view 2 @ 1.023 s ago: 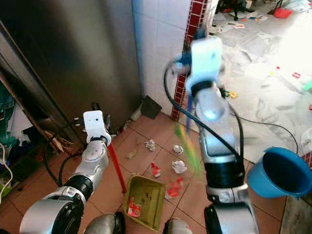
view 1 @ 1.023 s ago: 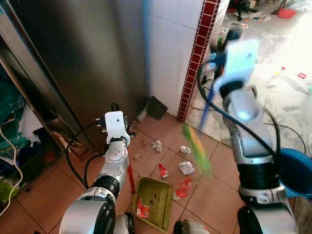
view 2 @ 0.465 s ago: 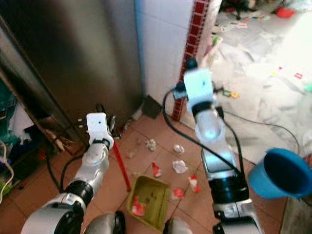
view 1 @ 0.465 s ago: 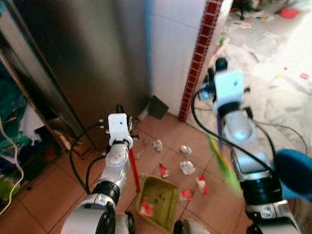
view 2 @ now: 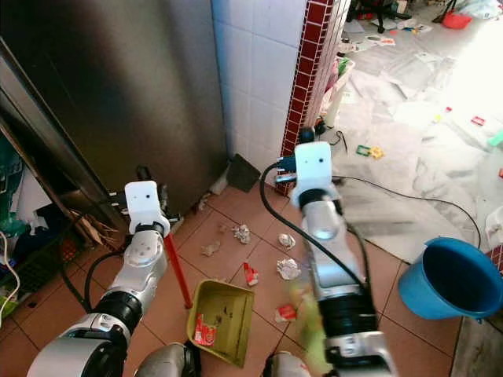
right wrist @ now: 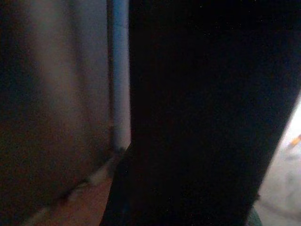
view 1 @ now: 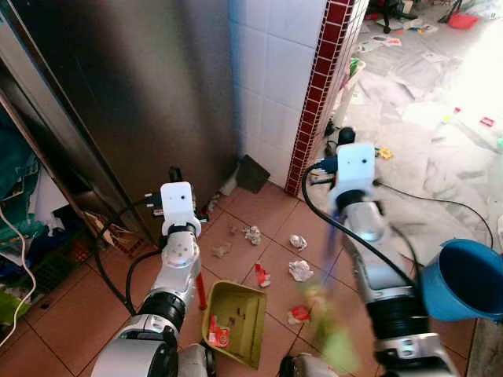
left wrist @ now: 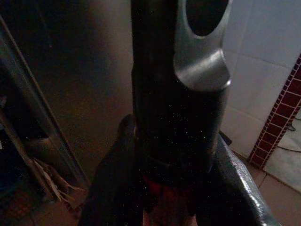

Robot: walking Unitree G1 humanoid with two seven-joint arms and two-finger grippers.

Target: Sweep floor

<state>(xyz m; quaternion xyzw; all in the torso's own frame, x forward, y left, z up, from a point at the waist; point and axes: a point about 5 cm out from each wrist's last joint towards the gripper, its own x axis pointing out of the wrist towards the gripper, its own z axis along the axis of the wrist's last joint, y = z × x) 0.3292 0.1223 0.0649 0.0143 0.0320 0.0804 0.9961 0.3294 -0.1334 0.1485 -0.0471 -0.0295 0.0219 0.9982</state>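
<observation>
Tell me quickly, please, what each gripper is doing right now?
Left gripper: shut on the dustpan handle.
Right gripper: holding the broom; its fingers cannot be told.

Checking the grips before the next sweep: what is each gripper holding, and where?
The left gripper holds the dustpan by its red handle. The right arm works a blurred broom; its grip cannot be seen.

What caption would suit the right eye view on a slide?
Left gripper holds the green dustpan by its red handle while crumpled litter awaits on tiles.
</observation>
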